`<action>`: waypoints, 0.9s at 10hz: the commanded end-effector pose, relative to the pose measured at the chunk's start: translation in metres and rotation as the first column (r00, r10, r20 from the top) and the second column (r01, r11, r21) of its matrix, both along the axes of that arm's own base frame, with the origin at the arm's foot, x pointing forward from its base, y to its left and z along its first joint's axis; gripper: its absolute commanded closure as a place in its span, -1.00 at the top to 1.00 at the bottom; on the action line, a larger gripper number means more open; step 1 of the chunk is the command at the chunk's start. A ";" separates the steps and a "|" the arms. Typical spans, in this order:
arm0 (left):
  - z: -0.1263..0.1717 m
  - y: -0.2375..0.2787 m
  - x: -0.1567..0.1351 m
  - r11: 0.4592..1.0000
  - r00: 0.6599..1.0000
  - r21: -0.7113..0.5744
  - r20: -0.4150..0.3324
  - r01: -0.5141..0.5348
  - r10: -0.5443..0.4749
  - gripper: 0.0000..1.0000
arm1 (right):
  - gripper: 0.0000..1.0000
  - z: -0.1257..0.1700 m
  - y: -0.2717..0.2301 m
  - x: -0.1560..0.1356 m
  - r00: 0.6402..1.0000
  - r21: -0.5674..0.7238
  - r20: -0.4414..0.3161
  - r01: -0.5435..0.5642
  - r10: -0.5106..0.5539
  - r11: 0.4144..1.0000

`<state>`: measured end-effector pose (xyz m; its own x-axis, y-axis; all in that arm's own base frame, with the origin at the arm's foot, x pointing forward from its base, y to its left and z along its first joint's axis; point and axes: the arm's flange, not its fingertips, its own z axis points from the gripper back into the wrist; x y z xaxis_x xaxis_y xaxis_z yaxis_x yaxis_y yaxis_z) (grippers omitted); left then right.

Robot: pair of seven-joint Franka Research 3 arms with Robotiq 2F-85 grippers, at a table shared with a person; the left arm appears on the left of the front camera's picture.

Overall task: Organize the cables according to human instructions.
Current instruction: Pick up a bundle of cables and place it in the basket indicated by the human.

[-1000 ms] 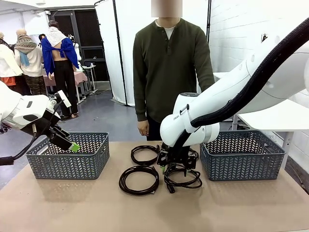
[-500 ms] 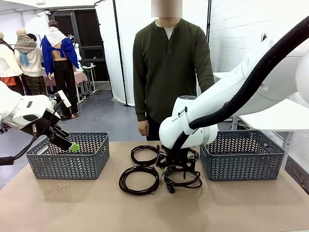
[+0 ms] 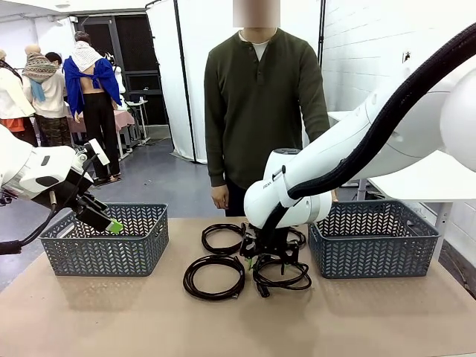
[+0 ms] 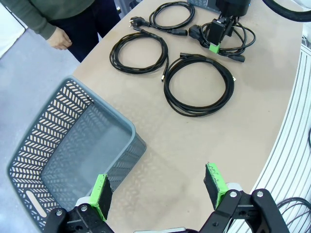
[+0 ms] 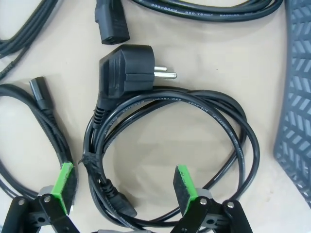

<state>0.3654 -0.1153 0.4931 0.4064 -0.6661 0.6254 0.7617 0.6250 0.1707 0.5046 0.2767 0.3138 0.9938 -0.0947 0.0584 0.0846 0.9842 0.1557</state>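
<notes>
Wide brown table (image 3: 111,327) in front of us, the human (image 3: 260,111) standing at its far edge with arms down. No pointing hand to read just now, so which basket this pick is meant for I cannot tell. The big white right arm (image 3: 349,149) comes in from the right and bends down over the middle, between the grey left basket (image 3: 104,249) and the grey right basket (image 3: 372,242). All four cables lie between those baskets: the near-left coil (image 3: 214,277), the far-left coil (image 3: 222,236), the far-right coil (image 3: 299,236) mostly behind the arm, and the near-right coil (image 3: 288,281) directly under the right gripper (image 3: 268,256). That claw is spread wide with nothing in it. Through its wrist camera the green pads (image 5: 65,179) straddle one side of the loop, right where a small tie (image 5: 89,161) binds the strands. Good spot, I'd say: drop straight down, get every strand between the pads beside that tie, then close firmly so the loop lifts as one instead of unspooling. Mind the two-pin plug (image 5: 127,73) on the loop's other side, which could swing, and a neighbouring connector (image 5: 112,26) lies near it, so a vertical lift looks safest. The left gripper (image 4: 156,189) hangs spread and empty above the left basket's rim, well apart from the action.
</notes>
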 end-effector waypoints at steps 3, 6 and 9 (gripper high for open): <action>-0.001 0.001 0.002 1.000 1.000 -0.015 -0.001 0.001 -0.001 1.00 | 1.00 -0.008 0.012 0.010 1.000 -0.086 -0.014 0.020 -0.021 0.996; -0.001 0.001 0.002 1.000 1.000 -0.015 -0.001 0.001 -0.001 1.00 | 1.00 -0.014 0.016 0.015 0.999 -0.109 -0.028 0.014 -0.017 0.994; -0.001 0.001 0.002 1.000 1.000 -0.015 -0.001 0.001 -0.001 1.00 | 1.00 -0.018 0.022 0.019 0.999 -0.112 -0.045 -0.005 0.000 0.994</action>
